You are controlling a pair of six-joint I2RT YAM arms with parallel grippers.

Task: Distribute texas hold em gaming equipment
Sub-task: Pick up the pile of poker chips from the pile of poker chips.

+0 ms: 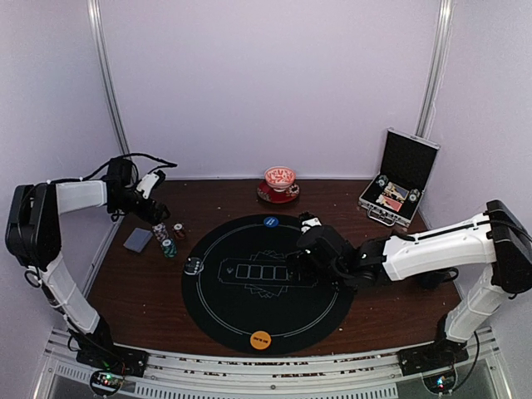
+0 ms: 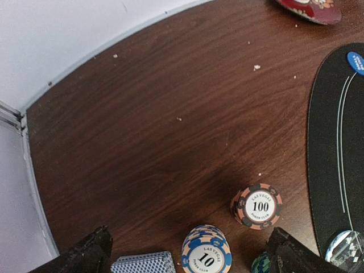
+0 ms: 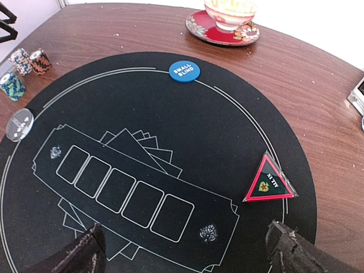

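Observation:
Three small stacks of striped poker chips stand left of the round black mat (image 1: 266, 287): red-black (image 2: 257, 206), blue (image 2: 207, 250) and teal (image 2: 260, 265). A grey-blue card deck (image 2: 143, 264) lies beside them. My left gripper (image 2: 187, 259) hovers open above the chips (image 1: 169, 237) and the deck (image 1: 137, 240), holding nothing. On the mat lie a blue disc (image 3: 184, 71), a clear disc (image 3: 19, 124), an orange disc (image 1: 260, 339) and a red-edged triangular marker (image 3: 270, 182). My right gripper (image 3: 185, 250) is open over the mat's centre, empty.
An open silver-edged black case (image 1: 399, 179) stands at the back right. A red patterned cup on a saucer (image 1: 279, 184) sits at the back, just beyond the mat. Walls close in on the left, back and right.

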